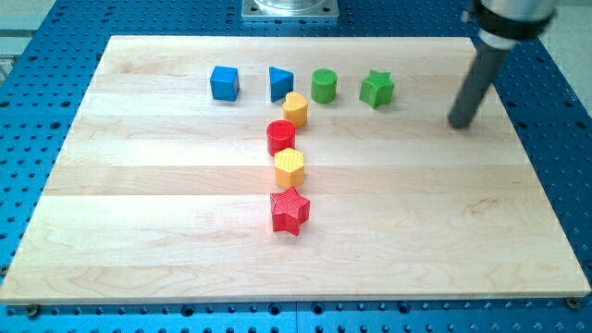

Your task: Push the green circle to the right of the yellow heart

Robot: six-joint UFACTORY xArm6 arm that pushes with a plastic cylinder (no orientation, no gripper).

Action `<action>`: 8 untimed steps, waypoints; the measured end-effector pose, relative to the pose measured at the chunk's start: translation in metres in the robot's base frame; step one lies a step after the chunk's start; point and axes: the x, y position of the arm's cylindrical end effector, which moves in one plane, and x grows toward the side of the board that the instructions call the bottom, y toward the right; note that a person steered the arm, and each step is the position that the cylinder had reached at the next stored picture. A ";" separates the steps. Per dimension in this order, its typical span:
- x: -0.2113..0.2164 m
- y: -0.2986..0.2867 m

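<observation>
The green circle (pixel 324 85) stands near the view's top, just right and slightly above the yellow heart (pixel 295 108). A small gap separates them. My tip (pixel 458 123) rests on the board far to the view's right, well clear of the green circle and beyond the green star (pixel 376 89). The rod rises from the tip up to the view's top right corner.
A blue cube (pixel 224 82) and a blue triangle (pixel 280 83) sit left of the green circle. Below the yellow heart run a red cylinder (pixel 280 137), a yellow hexagon (pixel 289 167) and a red star (pixel 289 211). The wooden board (pixel 139 222) lies on a blue perforated table.
</observation>
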 end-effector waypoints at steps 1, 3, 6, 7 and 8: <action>-0.048 -0.019; -0.092 -0.165; -0.090 -0.199; -0.087 -0.191; -0.062 -0.171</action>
